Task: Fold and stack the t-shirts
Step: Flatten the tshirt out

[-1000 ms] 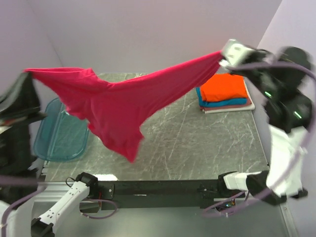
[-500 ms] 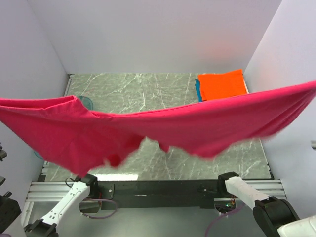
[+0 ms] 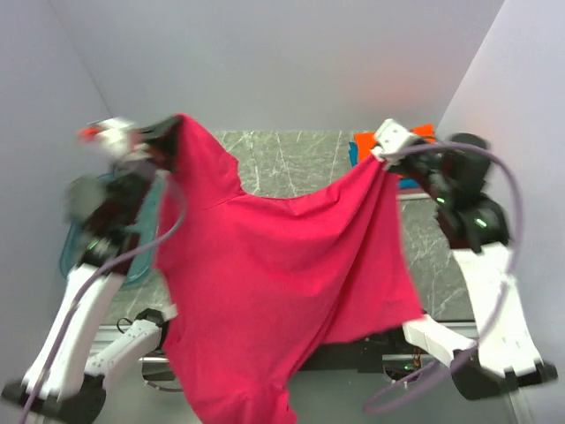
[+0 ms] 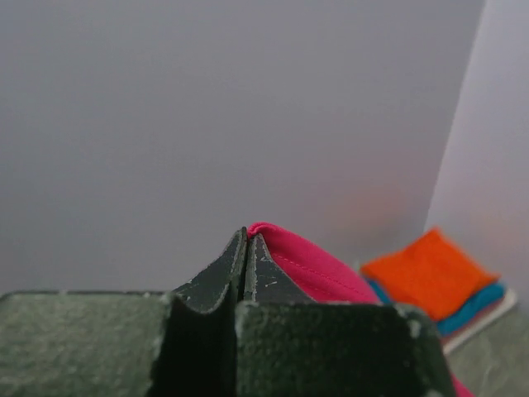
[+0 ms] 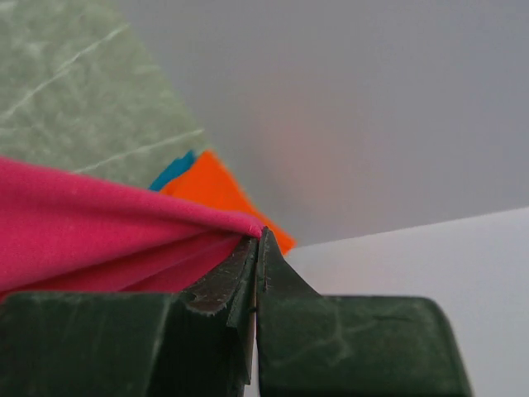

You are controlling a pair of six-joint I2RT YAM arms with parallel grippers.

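Our left gripper (image 3: 173, 129) is clamped shut on one top corner of the magenta-red t-shirt (image 3: 282, 265). In its wrist view the jaws are pressed together with the hem of the shirt (image 4: 306, 269) pinched at the tips of the left gripper (image 4: 246, 237).

Behind the left arm we see part of the translucent blue tray (image 3: 71, 252). The arm and cloth cover most of it, so we cannot tell what lies in it.

From that corner the shirt's upper edge runs rightward, sagging in the middle. The body hangs below and between the two grippers, over the marble table (image 3: 300, 159), and drapes toward the near edge. Its long axis runs toward us, far to near.

The right gripper (image 3: 381, 152) is closed on the opposite corner. Its wrist view shows the right gripper (image 5: 258, 241) with jaws tight and the pink fold (image 5: 99, 231) drawn out to the left.

We judge the next move is to lower the cloth flat onto the bare marble between the arms, so both corners must come down level.

The folded stack sits in the far right corner just behind the right gripper, orange shirt (image 4: 426, 269) on top and teal shirt (image 4: 473, 301) beneath. The right arm is plainly nearer to it.
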